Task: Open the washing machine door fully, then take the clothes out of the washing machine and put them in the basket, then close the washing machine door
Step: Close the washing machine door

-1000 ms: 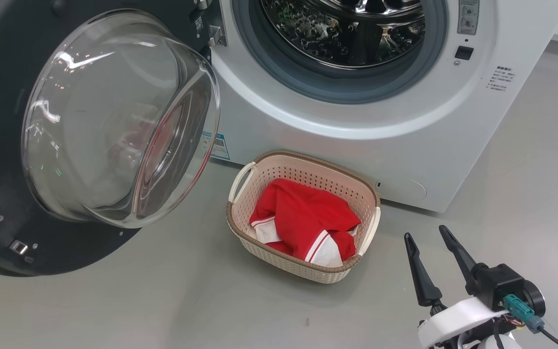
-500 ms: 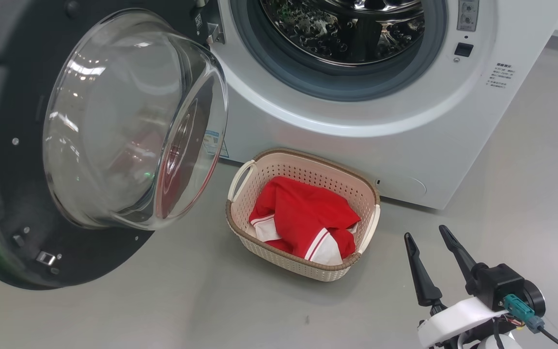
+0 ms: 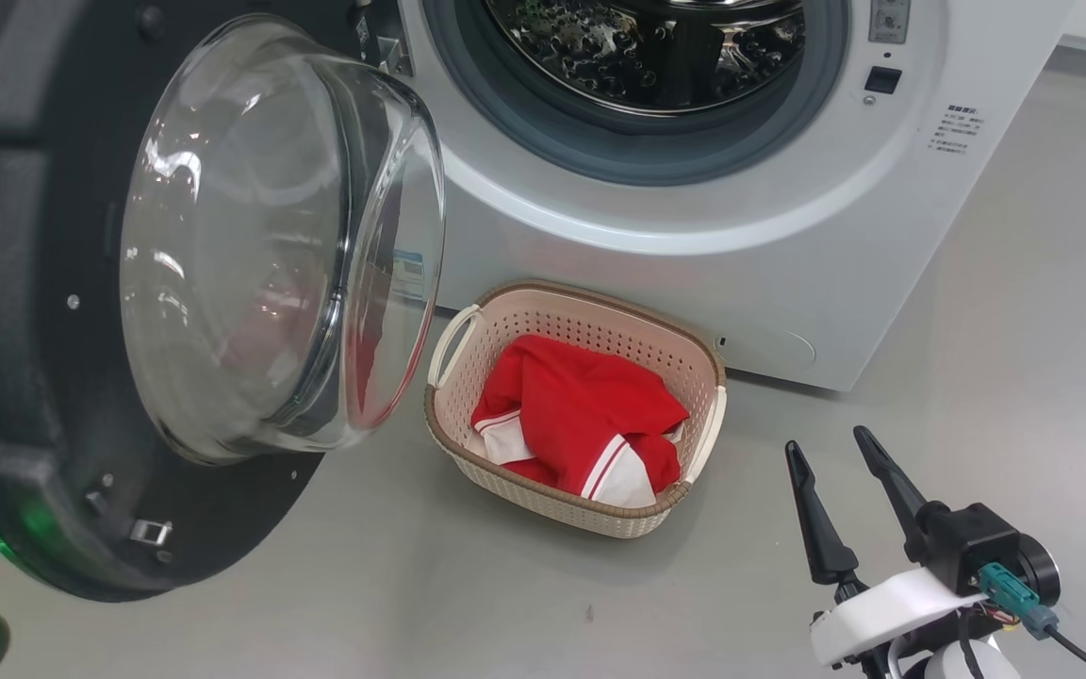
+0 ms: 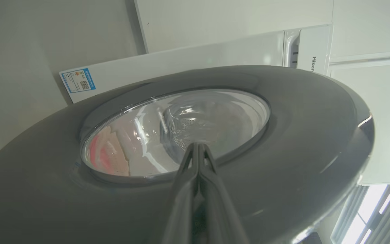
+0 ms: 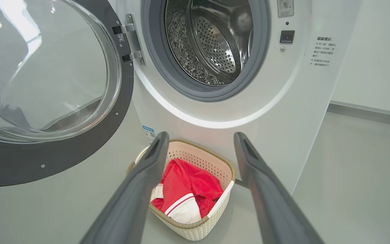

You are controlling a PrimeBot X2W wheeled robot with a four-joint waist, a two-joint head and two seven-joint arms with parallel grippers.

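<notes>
The washing machine (image 3: 788, 236) is showing a bare steel drum, so the robot is most likely working on the last step, swinging the door shut. The door (image 3: 24, 377) is hanging open on the machine's left, its glass bowl bulging toward the basket. The basket (image 3: 552, 495) is sitting on the floor (image 3: 411, 604) against the machine's foot, close to the door's swing, and the clothes (image 3: 581, 405) are lying heaped inside it. The left gripper (image 4: 197, 145), fingers pressed together, is pointing at the door's outer face by the edge of the glass (whether it is actually touching cannot be told). It should be pushing on the black rim far from the hinge, following the arc steadily until the latch catches, while the bowl is clearing the basket's handle. The right gripper (image 3: 828, 445), spread wide and holding nothing, is hovering over the floor right of the basket.
</notes>
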